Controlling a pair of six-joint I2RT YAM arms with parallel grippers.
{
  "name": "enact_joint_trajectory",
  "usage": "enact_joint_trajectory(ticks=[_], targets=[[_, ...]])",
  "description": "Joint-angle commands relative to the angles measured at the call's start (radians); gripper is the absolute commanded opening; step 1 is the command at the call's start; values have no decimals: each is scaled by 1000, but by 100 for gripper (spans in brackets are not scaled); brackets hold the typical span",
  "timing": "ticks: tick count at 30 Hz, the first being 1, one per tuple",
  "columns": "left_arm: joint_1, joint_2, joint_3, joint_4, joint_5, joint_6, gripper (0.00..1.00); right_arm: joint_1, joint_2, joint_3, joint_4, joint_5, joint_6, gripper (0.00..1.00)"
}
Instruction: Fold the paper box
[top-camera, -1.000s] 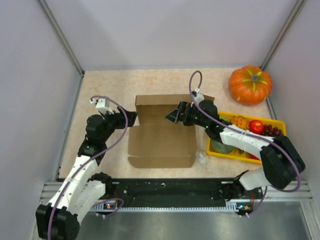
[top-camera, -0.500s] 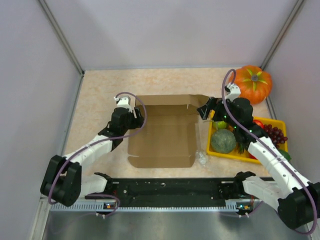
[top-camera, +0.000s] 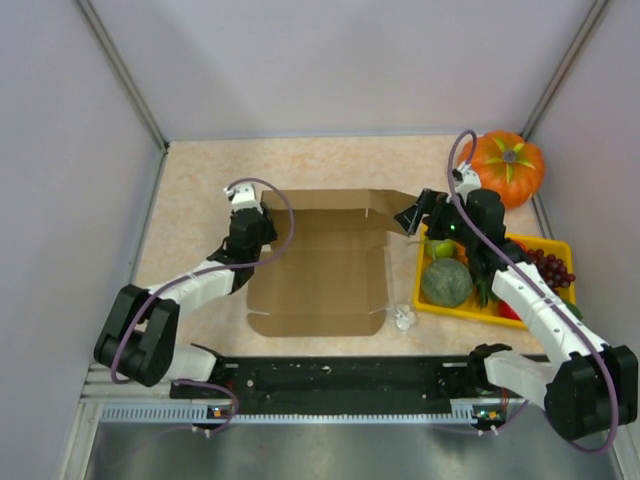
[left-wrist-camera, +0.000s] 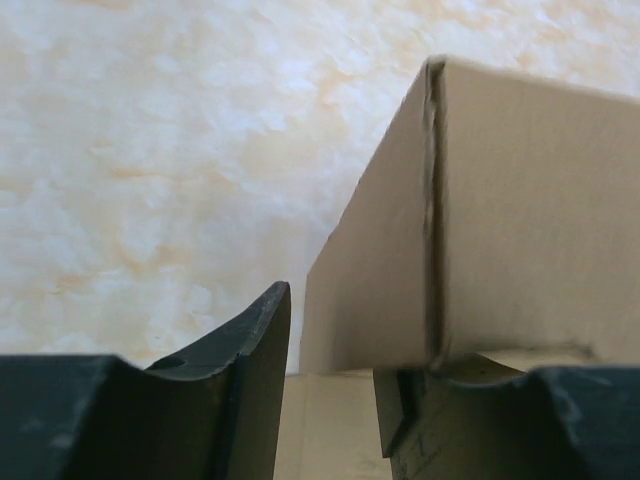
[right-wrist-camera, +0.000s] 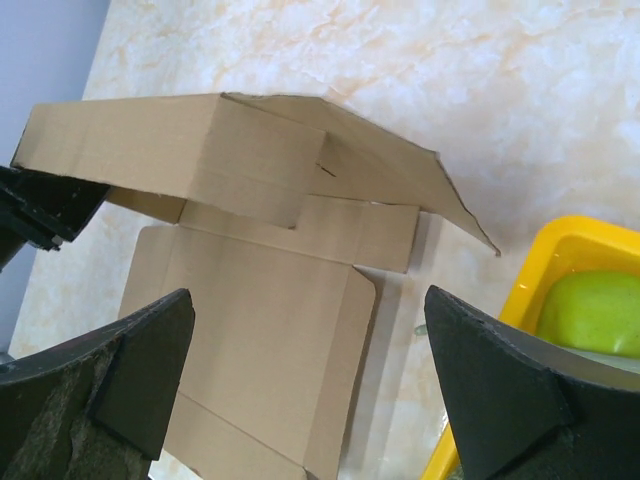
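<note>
pumpkin (top-camera: 505, 168) & yellow tray (top-camera: 455, 310) right of paper box (top-camera: 320, 270); left gripper (left-wrist-camera: 332, 330) slightly apart w/ flap (left-wrist-camera: 500, 220) between, right gripper (right-wrist-camera: 308, 295) spread; right arm (top-camera: 535, 300) hides tray partly.

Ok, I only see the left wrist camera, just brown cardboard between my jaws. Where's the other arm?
Observer: The right gripper hovers by the far right corner of the box, jaws wide open, holding nothing.
Operator: Is the whole box standing up?
Observer: No. Only its far end is lifted; the rest lies flat on the table.
Operator: Anything else on there?
Observer: A yellow tray with a green fruit sits right of the box, and a pumpkin is behind it.
</note>
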Motion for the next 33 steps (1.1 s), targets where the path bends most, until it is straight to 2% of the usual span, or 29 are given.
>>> enact_joint_trajectory(ticks=[1, 3, 9, 11, 13, 14, 16, 17, 19, 20, 21, 22, 24, 27, 28, 29, 30, 31, 33], targets=[[17, -51, -30, 101, -213, -5, 40, -8, 11, 14, 81, -36, 18, 96], [61, -86, -53, 107, -167, -21, 39, -8, 42, 15, 115, -51, 17, 96], [120, -234, -103, 24, -205, 2, 40, -8, 102, 5, 190, -105, 53, 95], [137, -290, -116, 4, -179, 12, 52, -8, 114, 12, 201, -120, 59, 94], [143, -348, -96, -112, -167, -22, 71, -7, 137, 32, 196, -149, 58, 94], [143, -372, -85, -173, -129, -34, 78, -7, 143, 35, 190, -155, 53, 94], [143, -483, -59, -372, -52, -108, 78, -7, 151, 51, 170, -162, 40, 94], [142, -534, -68, -406, 82, -119, 76, -8, 151, 57, 158, -163, 30, 93], [142, -699, -137, -422, 231, -154, 76, -8, 151, 75, 112, -166, 6, 94], [140, -744, -163, -399, 302, -171, 75, -8, 152, 83, 100, -165, 1, 93], [140, -783, -182, -361, 436, -192, 74, -8, 154, 89, 77, -166, -3, 93], [140, -816, -182, -346, 480, -243, 75, -7, 155, 106, 57, -168, -2, 93], [140, -792, -142, -306, 590, -318, 79, 0, 163, 118, 32, -174, 12, 92], [113, -658, -97, -160, 687, -566, 82, 45, 159, 138, 24, -166, 32, 91], [91, -586, -103, -87, 669, -713, 87, 61, 154, 140, 23, -159, 38, 91], [64, -556, -132, 40, 631, -782, 89, 72, 148, 140, 26, -151, 44, 92], [-8, -527, -151, 138, 582, -841, 89, 88, 131, 135, 30, -136, 49, 91], [-47, -466, -169, 215, 450, -910, 89, 92, 122, 126, 40, -129, 59, 91], [-107, -400, -160, 322, 369, -965, 89, 96, 97, 112, 55, -129, 81, 91]])
